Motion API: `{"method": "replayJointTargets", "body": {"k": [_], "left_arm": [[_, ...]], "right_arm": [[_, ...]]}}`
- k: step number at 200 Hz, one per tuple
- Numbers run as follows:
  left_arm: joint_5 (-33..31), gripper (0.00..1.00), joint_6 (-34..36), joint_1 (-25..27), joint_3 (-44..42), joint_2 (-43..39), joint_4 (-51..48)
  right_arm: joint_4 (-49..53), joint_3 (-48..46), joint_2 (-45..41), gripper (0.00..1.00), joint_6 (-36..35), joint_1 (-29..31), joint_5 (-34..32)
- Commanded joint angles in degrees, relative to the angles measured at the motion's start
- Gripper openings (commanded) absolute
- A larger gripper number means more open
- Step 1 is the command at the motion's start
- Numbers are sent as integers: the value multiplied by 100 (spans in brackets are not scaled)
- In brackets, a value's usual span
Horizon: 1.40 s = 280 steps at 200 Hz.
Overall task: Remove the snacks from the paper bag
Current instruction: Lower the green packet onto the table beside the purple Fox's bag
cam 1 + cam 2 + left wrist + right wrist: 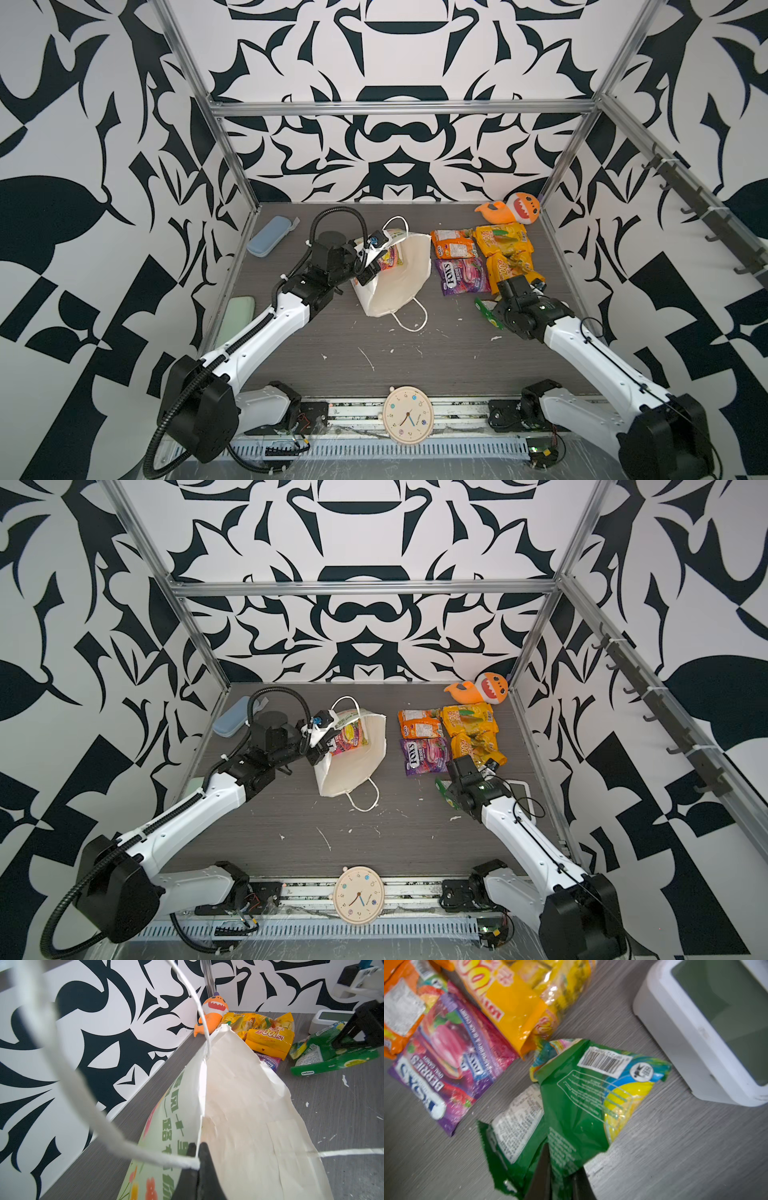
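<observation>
White paper bag (399,282) is being pinched at its rim by the left hand (197,1153); the right hand (560,1169) is gripping the green packet (581,1095).

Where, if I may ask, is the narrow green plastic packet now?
In both top views, right side: the narrow green plastic packet is pinched by the right gripper, beside the purple FOX'S packet.
</observation>
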<state>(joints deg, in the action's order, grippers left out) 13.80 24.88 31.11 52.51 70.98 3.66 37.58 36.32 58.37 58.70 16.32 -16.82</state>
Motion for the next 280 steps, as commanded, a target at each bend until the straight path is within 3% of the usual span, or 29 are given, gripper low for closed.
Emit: {"method": "replayJointTargets", "body": {"k": [1,36,53,68,94,161,185,213,228,246,280], "left_arm": [[106,0,-28,0,-49,-49,65],[127,0,3,-1,51,34,6],[162,0,1,0,91,74,-6],[184,0,4,0,108,113,-15],[202,0,-21,0,134,134,-14],[184,0,-6,0,179,154,-22],[153,0,-6,0,168,145,-39],[131,0,-9,0,154,105,-85],[130,0,-23,0,144,85,-91],[131,0,-23,0,128,64,-65],[131,0,-28,-4,129,56,-67]], "right_arm": [[-439,-162,-194,0,316,-245,-470],[-464,-347,-157,3,463,-519,-330],[-468,-330,-190,10,464,-542,-295],[-484,-288,-268,23,442,-536,-251],[-526,-126,-524,34,194,-540,-85],[-925,382,-336,21,-850,-342,817],[-687,656,-95,22,-1015,99,451],[-808,649,-505,25,-1051,532,-89],[-904,658,-753,36,-1202,627,-243],[-835,751,-823,38,-1464,726,-463],[-823,1005,-57,26,-1903,774,304]]}}
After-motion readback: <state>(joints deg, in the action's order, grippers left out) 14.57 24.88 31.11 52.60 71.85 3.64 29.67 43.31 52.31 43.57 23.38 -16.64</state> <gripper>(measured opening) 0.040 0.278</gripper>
